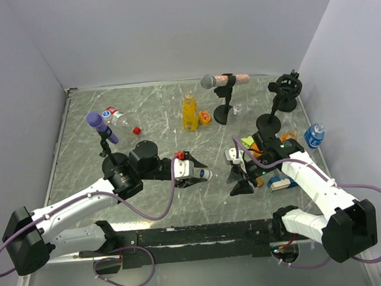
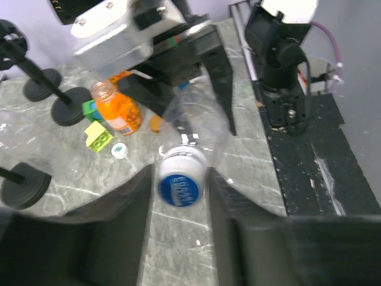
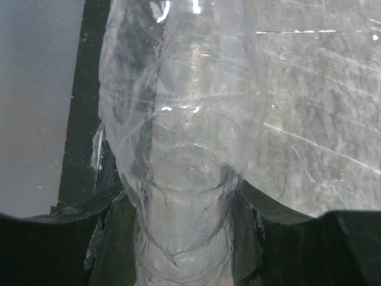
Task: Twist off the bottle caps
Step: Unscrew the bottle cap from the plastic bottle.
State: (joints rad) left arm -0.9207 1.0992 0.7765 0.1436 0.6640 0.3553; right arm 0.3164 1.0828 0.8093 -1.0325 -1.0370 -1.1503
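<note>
A clear bottle [image 1: 221, 175] hangs level between my two arms above the near middle of the table. Its blue-topped, white-rimmed bottle cap [image 2: 180, 182] sits between the tips of my left gripper [image 2: 180, 186], which is closing on it; from above, that gripper [image 1: 203, 173] meets the bottle's left end. The bottle's body [image 3: 184, 119] fills the right wrist view, and my right gripper [image 3: 184, 238] is shut on it, a dark finger pressing each side. From above, the right gripper [image 1: 236, 179] holds the bottle's right end.
A yellow-orange juice bottle [image 1: 189, 112] stands at the back middle. A clear red-labelled bottle [image 1: 119, 118] with a red cap [image 1: 136, 130] lies back left. A small blue-labelled bottle [image 1: 315, 135] stands right. Microphone stands [image 1: 102, 129] [image 1: 221, 88] [image 1: 283, 90] crowd the back; an open orange bottle [image 2: 116, 110] and toy blocks [image 2: 97, 136] are at the right.
</note>
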